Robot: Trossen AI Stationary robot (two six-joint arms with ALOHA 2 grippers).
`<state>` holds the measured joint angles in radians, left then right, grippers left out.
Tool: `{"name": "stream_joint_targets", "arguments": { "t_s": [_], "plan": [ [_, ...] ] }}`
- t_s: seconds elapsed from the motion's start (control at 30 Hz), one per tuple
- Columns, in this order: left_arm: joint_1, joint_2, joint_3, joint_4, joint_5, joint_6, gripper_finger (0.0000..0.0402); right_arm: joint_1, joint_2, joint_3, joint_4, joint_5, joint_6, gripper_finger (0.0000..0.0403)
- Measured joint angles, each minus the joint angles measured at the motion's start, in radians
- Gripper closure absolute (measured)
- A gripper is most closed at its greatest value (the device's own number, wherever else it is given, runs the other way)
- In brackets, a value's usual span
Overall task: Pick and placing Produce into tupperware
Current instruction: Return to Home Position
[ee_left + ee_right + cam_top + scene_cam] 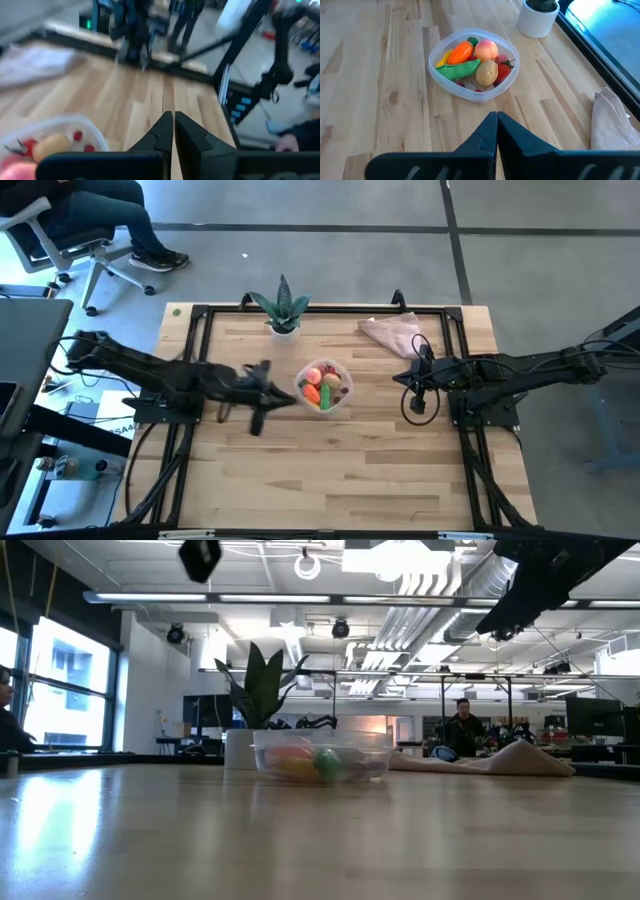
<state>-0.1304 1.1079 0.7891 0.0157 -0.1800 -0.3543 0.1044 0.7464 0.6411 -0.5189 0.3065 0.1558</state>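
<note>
Left gripper [173, 118] fingers pressed together, nothing held; small round clear plastic tupperware [92, 129] just beside it, tiny red berries [77, 135] inside. Right wrist: right gripper [497, 118] also closed, empty (tupperware ahead, apart), holding orange carrot [460, 51], green cucumber [457, 70], pink-orange peach [486, 49], beige potato [487, 72]. High: grippers flank tupperware, left nearer. Low: spiky green plant [262, 685] behind tupperware, pinkish-beige cloth [510, 758] beside.

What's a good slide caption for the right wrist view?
Shut right gripper faces the clear tupperware filled with carrot, cucumber, peach and potato.
</note>
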Motion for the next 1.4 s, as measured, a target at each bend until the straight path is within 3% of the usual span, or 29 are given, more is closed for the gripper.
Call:
{"name": "stream_joint_targets", "arguments": {
  "t_s": [0.3,0.7,1.1,1.4],
  "plan": [
    [0.004,-0.397,-0.232,0.003,-0.007,0.023,0.039,0.0,0.0,0.0,0.002,0.0,0.0,0.0402],
    [0.006,-0.78,-0.339,-0.064,0.091,0.15,0.039,0.0,0.0,0.0,0.004,0.0,0.0,0.0402],
    [0.006,-1.015,-0.361,-0.167,0.126,0.237,0.039,0.0,0.0,0.0,0.004,0.0,0.0,0.0402],
    [0.006,-1.056,-0.517,-0.015,0.225,0.283,0.039,0.0,0.0,0.0,0.004,0.0,0.0,0.0402]
  ]
}}
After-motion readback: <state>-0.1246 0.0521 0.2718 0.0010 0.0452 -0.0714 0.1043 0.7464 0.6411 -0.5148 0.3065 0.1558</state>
